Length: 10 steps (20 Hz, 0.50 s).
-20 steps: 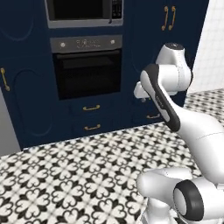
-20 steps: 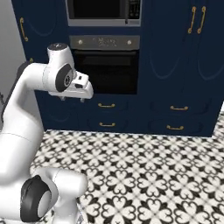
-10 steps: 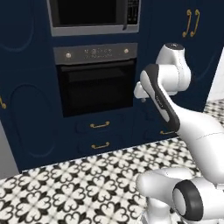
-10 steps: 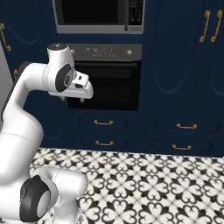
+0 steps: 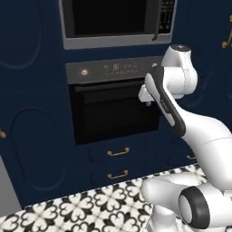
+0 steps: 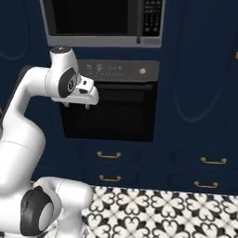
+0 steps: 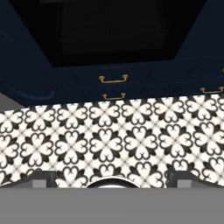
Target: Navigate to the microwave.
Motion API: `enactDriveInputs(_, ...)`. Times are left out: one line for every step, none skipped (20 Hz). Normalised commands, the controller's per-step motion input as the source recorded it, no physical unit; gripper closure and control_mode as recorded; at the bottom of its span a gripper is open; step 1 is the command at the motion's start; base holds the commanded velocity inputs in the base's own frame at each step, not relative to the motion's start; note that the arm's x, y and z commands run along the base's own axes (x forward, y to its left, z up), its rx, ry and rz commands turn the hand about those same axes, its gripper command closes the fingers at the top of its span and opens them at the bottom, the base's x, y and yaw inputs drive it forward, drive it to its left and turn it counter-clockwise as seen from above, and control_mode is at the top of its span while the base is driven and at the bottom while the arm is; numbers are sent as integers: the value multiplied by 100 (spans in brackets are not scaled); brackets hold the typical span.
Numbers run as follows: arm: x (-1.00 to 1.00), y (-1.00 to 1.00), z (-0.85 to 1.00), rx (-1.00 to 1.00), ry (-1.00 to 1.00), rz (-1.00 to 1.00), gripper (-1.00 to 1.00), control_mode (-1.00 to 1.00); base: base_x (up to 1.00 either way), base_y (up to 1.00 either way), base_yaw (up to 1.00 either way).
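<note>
Microwave [image 5: 113, 20] top was cut off by frame; oven [image 6: 109, 111] partly hidden behind arm. Gripper [image 6: 76, 106] hung released, empty. Patterned floor [image 7: 113, 140] lay open below drawers.

microwave [image 6: 102, 23] keypad and oven [image 6: 109, 104] panel markings too blurred to read

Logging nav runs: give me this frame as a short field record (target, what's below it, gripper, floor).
target: microwave, built into navy cabinets, door closed, straight ahead at top of both base views
below target: black oven, closed; two drawers with brass handles under it
gripper: gripper open, empty, held in front of oven, pointing down
floor: black-and-white patterned tile
</note>
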Motion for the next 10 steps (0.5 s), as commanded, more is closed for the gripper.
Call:
enactDriveInputs(0,0,0,0,0,0,-100,100,100,21,2)
enactDriveInputs(0,0,0,0,0,0,-100,100,100,19,1)
enactDriveInputs(0,0,0,0,0,0,-100,100,100,17,1)
enactDriveInputs(0,0,0,0,0,0,-100,100,100,16,1)
enactDriveInputs(0,0,0,0,0,0,-100,100,100,14,2)
enactDriveInputs(0,0,0,0,0,0,-100,100,100,13,2)
enactDriveInputs(0,0,0,0,0,0,-100,100,100,13,5)
enactDriveInputs(0,0,0,0,0,0,-100,100,91,13,5)
enactDriveInputs(0,0,0,0,0,0,-100,100,91,13,5)
enactDriveInputs(0,0,0,0,0,0,-100,100,97,11,5)
